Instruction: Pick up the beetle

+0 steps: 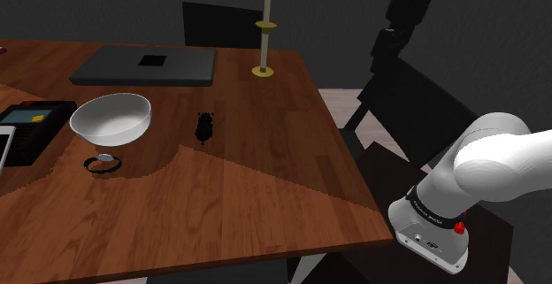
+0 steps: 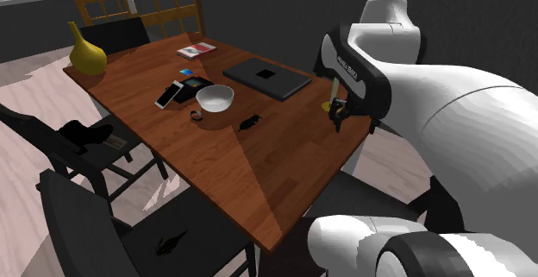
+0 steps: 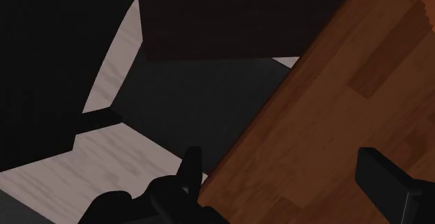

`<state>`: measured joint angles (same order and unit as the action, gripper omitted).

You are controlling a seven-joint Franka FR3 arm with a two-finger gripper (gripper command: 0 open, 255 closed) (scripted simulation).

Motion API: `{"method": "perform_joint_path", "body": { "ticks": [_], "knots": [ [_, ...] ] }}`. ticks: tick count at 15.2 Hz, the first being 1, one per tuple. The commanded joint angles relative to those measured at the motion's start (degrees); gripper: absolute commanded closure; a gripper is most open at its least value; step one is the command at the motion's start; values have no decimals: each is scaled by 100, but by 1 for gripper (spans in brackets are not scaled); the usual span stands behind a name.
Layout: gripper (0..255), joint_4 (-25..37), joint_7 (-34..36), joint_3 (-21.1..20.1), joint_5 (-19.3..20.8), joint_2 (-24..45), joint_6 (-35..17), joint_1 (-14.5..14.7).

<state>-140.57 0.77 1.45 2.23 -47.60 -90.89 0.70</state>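
Note:
The beetle (image 1: 204, 128) is a small black shape lying on the wooden table (image 1: 265, 203), just to the shoulder view's right of a white bowl (image 1: 111, 118). In the second exterior view the beetle (image 2: 251, 122) lies near the table's middle, beside the bowl (image 2: 215, 98). My gripper (image 2: 354, 124) hangs above the table's edge at that view's right, well apart from the beetle. In the wrist view the gripper (image 3: 289, 177) stands open with nothing between its fingers (image 3: 190, 170), over the table's edge and a dark chair seat (image 3: 202, 90).
A dark closed laptop (image 1: 146, 65) lies at the table's back, and a tall candlestick (image 1: 264, 34) stands near the back corner. A black device (image 1: 31, 123), a phone (image 1: 4, 145) and a small ring (image 1: 100, 164) lie by the bowl. Dark chairs (image 2: 112, 223) surround the table; a yellow vase (image 2: 86, 53) stands on the far end.

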Motion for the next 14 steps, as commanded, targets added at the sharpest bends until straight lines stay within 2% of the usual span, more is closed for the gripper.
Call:
{"method": "perform_joint_path", "body": {
  "ticks": [1,8,14],
  "knots": [
    [0,0,0,0,0,0,0,0],
    [0,-28,805,-649,-522,879,-955,257],
    [0,249,1456,-1179,-798,1873,-1745,413]
  ]
}}
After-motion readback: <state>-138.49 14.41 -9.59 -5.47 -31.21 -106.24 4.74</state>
